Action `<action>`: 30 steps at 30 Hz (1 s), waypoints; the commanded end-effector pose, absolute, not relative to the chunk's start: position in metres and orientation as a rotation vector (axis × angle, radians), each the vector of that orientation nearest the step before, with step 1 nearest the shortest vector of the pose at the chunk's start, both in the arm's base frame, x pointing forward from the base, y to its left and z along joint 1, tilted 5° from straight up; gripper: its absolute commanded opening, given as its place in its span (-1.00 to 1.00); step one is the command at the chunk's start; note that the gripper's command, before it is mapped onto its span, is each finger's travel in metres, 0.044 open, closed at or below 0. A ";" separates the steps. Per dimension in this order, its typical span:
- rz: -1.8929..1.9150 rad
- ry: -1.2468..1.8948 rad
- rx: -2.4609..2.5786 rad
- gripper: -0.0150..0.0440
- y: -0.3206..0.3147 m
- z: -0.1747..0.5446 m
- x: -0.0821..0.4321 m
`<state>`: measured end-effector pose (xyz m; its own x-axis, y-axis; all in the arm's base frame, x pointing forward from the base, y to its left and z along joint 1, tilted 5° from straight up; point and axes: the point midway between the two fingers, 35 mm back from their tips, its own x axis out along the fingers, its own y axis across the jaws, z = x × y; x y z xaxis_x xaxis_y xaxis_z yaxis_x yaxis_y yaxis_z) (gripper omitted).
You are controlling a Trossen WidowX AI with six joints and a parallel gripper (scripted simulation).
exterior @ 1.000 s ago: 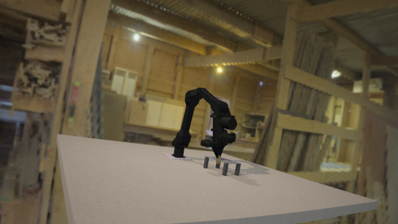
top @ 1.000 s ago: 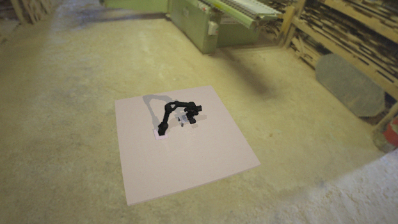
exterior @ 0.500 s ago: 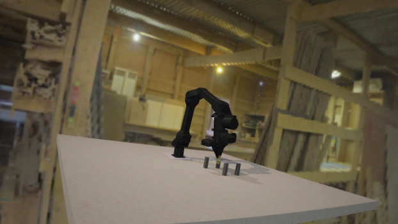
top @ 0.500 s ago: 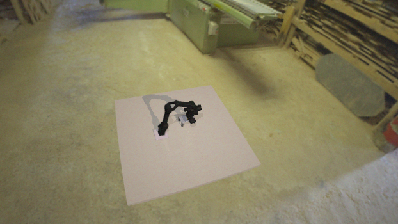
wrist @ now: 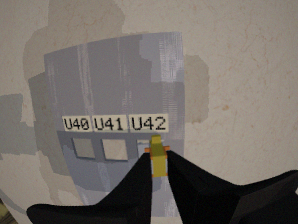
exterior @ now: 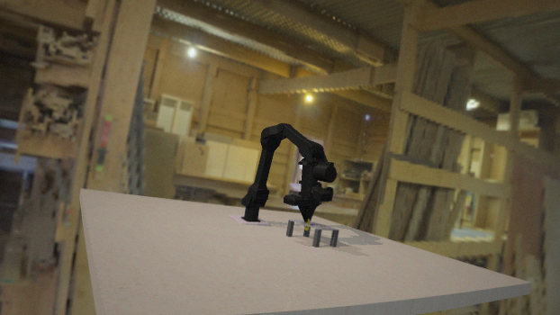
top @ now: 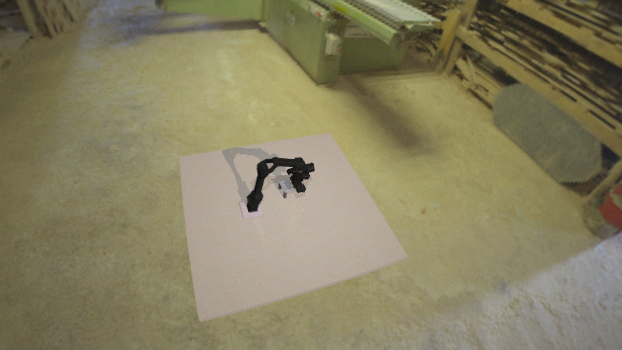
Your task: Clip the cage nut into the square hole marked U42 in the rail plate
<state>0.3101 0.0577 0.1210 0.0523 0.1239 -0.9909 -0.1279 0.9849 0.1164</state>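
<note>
Your gripper [exterior: 308,220] [wrist: 157,157] is nearly closed, pinching the yellow cage nut [exterior: 307,228] [wrist: 159,162] with orange bits poking out sideways. You've got it right over the U42 hole [wrist: 143,145], partly covering it, rail plate [exterior: 294,221] [wrist: 115,85] up on grey legs [exterior: 317,238] above the worktop [top: 295,250] [exterior: 203,261].

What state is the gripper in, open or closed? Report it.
Closed on the cage nut: in the wrist view, the gripper's dark fingers press it from both sides.

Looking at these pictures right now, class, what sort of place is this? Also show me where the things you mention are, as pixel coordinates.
Probably a woodworking shop: timber boards [exterior: 438,148] stand against a wooden frame, cut lengths are stacked on shelving [top: 542,70], and a big green machine [top: 300,42] stands on the dusty floor [top: 125,200].
</note>
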 end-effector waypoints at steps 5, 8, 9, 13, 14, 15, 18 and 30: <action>0.164 1.501 -0.023 -0.40 0.058 0.121 0.311; 0.160 1.501 -0.027 -0.40 0.059 0.121 0.311; 0.160 1.501 -0.027 -0.40 0.059 0.121 0.311; 0.158 1.501 -0.029 -0.40 0.059 0.121 0.311; 0.156 1.501 -0.031 -0.40 0.059 0.121 0.311; 0.154 1.501 -0.032 -0.40 0.059 0.121 0.311; 0.149 1.500 -0.037 -0.40 0.059 0.121 0.311; 0.118 1.499 -0.066 -0.40 0.061 0.121 0.310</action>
